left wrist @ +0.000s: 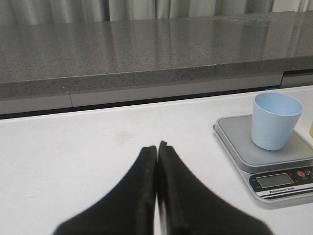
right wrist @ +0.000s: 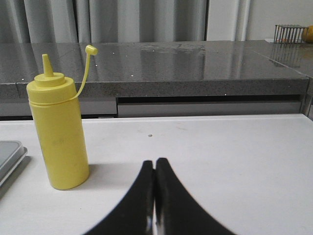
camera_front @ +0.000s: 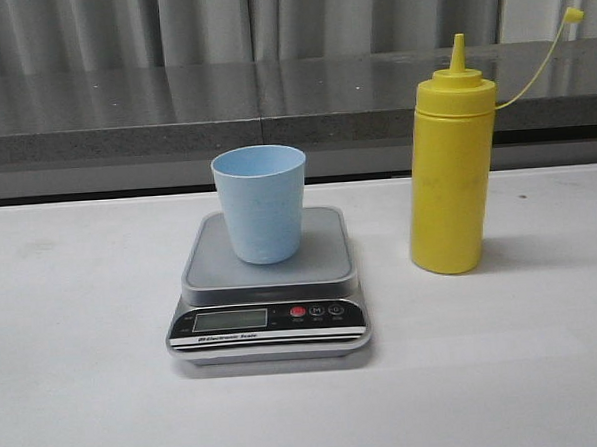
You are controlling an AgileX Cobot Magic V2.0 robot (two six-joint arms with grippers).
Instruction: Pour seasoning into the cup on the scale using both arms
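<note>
1. Front view gives me the white table as the biggest thing, with a grey stone ledge running across behind it at 12 o'clock.
2. The seasoning stands upright on the table, long axis vertical, cone nozzle pointing straight up. Its small cap is off the nozzle and hangs out on the thin tether toward 2 o'clock. From the cup, the bottle sits at 3 o'clock, near the scale but apart from it.
3. The scale lies flat at the centre of the table, its black panel, display and red button facing me at 6 o'clock.
4. The cup stands upright on the scale's grey platform, mouth up, near the platform's middle. I cannot tell whether anything is inside.
5. In the left wrist view, the left gripper has its fingers pressed together, holding nothing, above bare table well apart from the scale.
6. In the right wrist view, the right gripper is likewise pressed together and empty, apart from the bottle.
</note>
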